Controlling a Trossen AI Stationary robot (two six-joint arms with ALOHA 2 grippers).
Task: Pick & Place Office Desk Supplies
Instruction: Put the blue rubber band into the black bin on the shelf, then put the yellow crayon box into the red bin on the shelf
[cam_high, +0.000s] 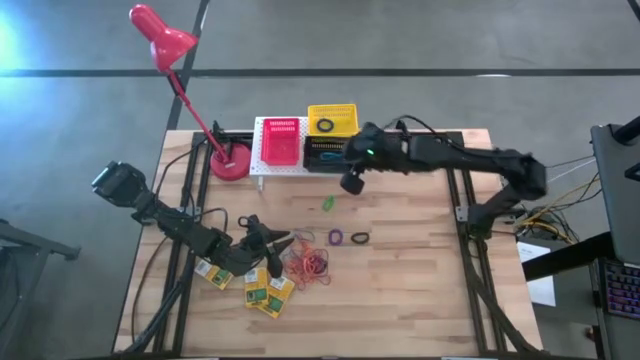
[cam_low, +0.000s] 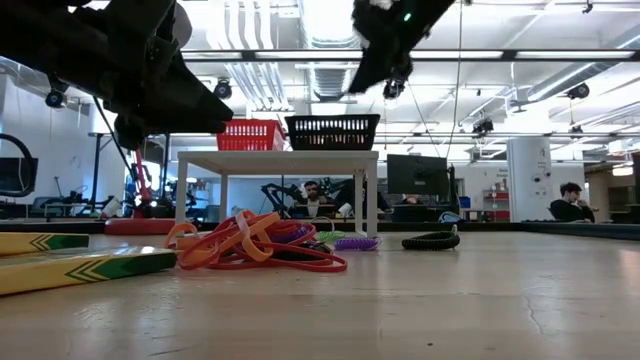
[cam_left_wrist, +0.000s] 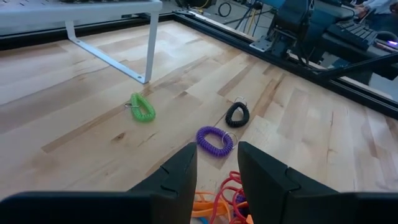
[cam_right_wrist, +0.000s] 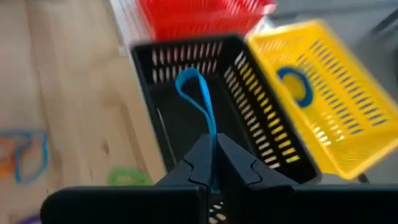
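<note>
The right hand (cam_right_wrist: 211, 163) is clamped on a blue band (cam_right_wrist: 198, 99), above the black basket (cam_right_wrist: 186, 118); yellow basket (cam_right_wrist: 323, 106) and red basket (cam_right_wrist: 199, 15) adjoin. The left hand (cam_left_wrist: 216, 171), part open and empty, hovers over orange bands (cam_high: 308, 264) near the purple ring (cam_left_wrist: 214, 140), black ring (cam_left_wrist: 237, 114) and green ring (cam_left_wrist: 142, 107) on the wooden surface (cam_high: 420, 290). Boxes (cam_high: 268, 293) lie nearby.

— Lying where? Heap of orange-red rubber bands (cam_high: 309, 265) tangled on the wood, flat yellow-and-green boxes (cam_high: 268, 292) just beside.

— And the coils? Purple ring (cam_left_wrist: 214, 140) near black ring (cam_left_wrist: 237, 114), green ring (cam_left_wrist: 142, 107) apart, all flat.

— Baskets? Red basket (cam_high: 281, 141), yellow basket (cam_high: 332, 119) and black basket (cam_right_wrist: 211, 124) set close together; blue band (cam_right_wrist: 198, 99) pinched upright over the black one.
</note>
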